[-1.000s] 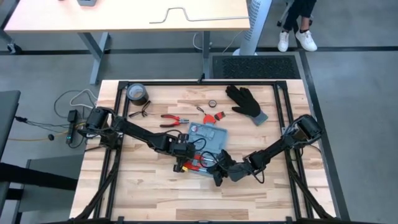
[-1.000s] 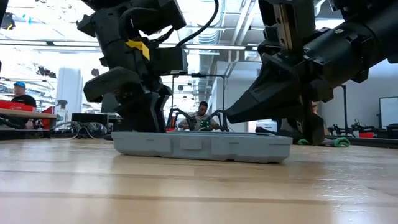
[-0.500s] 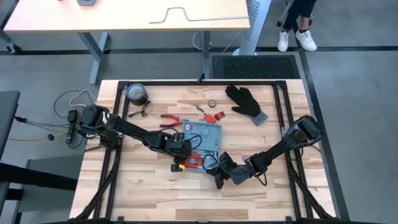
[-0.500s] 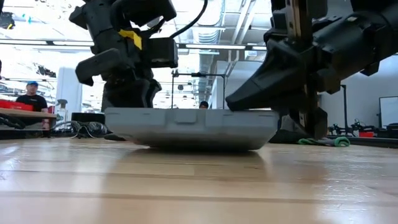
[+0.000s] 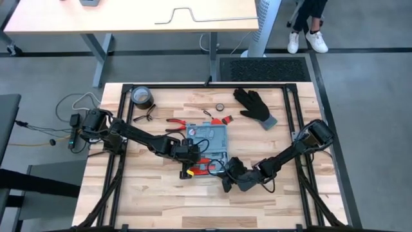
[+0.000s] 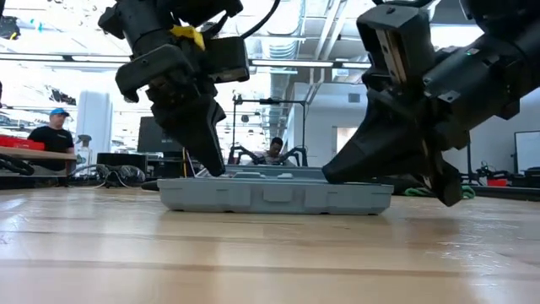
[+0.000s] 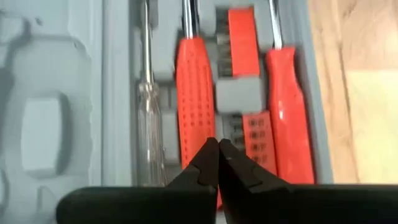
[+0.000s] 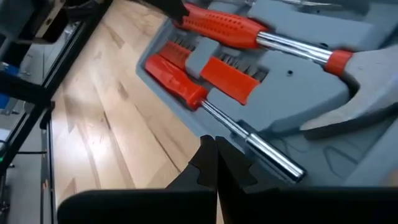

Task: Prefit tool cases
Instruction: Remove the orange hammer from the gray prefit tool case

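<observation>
The wooden surface (image 5: 161, 187) carries the open tool case (image 5: 211, 138) at its centre, a red-handled hammer and driver seated in its recesses. Left pincer (image 7: 217, 163) closed and empty over those handles; right pincer (image 8: 210, 158) closed, empty, at the case's near edge. Best bet now: press evenly, both sides together, no tilting.

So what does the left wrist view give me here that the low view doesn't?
Only the left wrist view shows the case's contents: a red-handled hammer and driver, a red bit holder and a clear-handled driver in grey recesses. Only the low view shows both arms over the closed-looking side wall, with people in the room behind. Both show the tool case and the left end effector, fingers together.
</observation>
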Tool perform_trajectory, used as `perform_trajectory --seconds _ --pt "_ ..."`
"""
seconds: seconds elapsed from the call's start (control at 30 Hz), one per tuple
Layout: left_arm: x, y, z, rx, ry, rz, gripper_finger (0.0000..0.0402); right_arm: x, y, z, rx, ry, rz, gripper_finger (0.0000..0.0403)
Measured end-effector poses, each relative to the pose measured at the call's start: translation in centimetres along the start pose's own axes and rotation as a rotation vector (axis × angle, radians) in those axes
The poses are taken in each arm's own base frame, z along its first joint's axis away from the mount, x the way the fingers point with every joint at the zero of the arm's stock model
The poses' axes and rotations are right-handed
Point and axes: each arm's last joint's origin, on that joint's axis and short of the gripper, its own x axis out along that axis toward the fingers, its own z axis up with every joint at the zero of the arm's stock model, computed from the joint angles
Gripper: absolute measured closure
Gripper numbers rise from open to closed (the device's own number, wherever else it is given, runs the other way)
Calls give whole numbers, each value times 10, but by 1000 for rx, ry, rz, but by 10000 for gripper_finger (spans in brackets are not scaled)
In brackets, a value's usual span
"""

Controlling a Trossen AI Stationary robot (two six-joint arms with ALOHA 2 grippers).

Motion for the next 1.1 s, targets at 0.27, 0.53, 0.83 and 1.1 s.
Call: perform_trajectory --seconds 0.27,0.53,0.83,1.1 --pt "0 0 0 28 6 -2 399 0 2 1 -15 -6 21 403" --pt "0 1 -4 80 43 11 400 0 5 3 -29 -21 51 403" --pt "0 1 -5 142 57 -1 365 2 4 6 -24 -28 44 391" --pt "3 1 -6 127 65 17 261 2 4 6 -27 -28 44 393"
